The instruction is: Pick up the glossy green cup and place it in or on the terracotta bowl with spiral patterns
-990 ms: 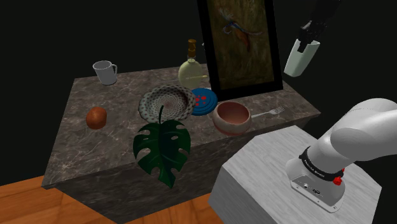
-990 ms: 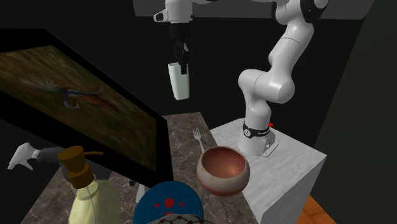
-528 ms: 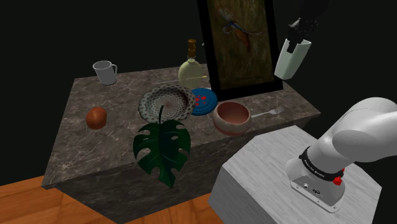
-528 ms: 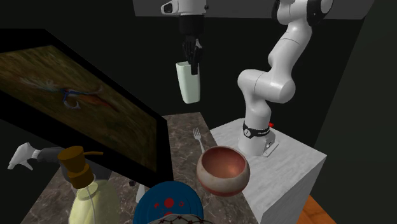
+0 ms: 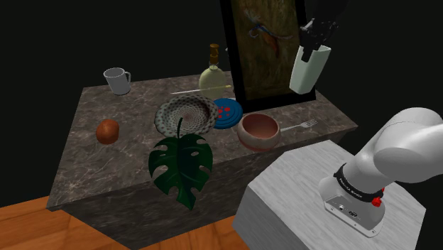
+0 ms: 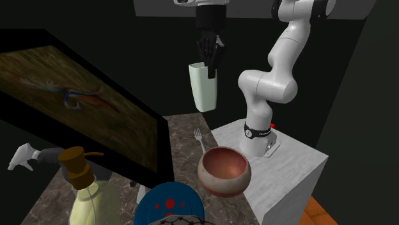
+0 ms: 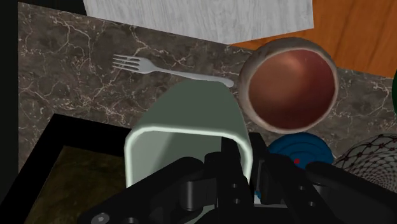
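A pale green cup (image 5: pixel 307 69) (image 6: pixel 204 85) (image 7: pixel 184 127) hangs in the air with my black gripper (image 5: pixel 316 37) (image 6: pixel 210 56) shut on its rim. It hovers high above the marble table, in front of the framed picture. The reddish-brown bowl (image 5: pixel 258 131) (image 6: pixel 223 170) (image 7: pixel 290 85) stands on the table below, to the shoulder view's left of the cup, beside a silver fork (image 5: pixel 299 126) (image 6: pixel 199 139) (image 7: pixel 167 69). In the wrist view the cup's open mouth faces the camera, one wall pinched between my fingers.
A tall framed picture (image 5: pixel 267 47) leans at the table's back. A blue plate (image 5: pixel 227 113), a patterned woven bowl (image 5: pixel 185 116), a yellow bottle (image 5: pixel 214 75), a white mug (image 5: pixel 118 80), a brown ball (image 5: pixel 107 131) and a dark leaf (image 5: pixel 181 165) share the table. My stand (image 5: pixel 319 206) lies near.
The gripper has carried the cup steadily to the shoulder view's left and slightly down, towards the picture and the bowl. Its hold on the rim is unchanged.
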{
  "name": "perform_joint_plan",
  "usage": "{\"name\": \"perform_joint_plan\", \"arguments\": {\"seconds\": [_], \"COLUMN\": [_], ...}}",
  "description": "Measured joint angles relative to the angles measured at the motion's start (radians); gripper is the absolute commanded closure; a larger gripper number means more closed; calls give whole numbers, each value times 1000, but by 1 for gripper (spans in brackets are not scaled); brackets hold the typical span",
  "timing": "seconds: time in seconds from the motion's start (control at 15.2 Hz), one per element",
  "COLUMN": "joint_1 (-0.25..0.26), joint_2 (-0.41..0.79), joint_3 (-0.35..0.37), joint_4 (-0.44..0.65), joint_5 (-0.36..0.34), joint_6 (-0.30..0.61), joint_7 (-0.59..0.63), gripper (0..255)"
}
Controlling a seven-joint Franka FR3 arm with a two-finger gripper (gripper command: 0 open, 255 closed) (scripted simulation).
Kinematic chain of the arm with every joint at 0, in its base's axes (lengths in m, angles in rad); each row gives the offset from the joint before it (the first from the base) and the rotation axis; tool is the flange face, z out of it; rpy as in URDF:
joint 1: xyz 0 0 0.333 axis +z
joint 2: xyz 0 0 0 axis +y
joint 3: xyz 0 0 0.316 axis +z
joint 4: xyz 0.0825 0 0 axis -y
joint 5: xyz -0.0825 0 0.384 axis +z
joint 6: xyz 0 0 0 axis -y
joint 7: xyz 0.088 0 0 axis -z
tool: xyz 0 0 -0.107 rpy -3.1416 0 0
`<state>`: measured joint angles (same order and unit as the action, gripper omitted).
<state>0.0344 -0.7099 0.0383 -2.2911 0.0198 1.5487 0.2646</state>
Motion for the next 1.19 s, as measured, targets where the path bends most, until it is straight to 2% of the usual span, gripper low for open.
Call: {"name": "perform_joint_plan", "arguments": {"seconds": [0.2,0.66,1.19], "joint_1": [21,61,70], "joint_2": [17,137,136], "joint_3": [59,205,232], "joint_4": [24,163,75], "joint_5": [39,114,130], "joint_6": [-5,-14,75], "joint_7": [68,238,258], "gripper": [255,255,255]}}
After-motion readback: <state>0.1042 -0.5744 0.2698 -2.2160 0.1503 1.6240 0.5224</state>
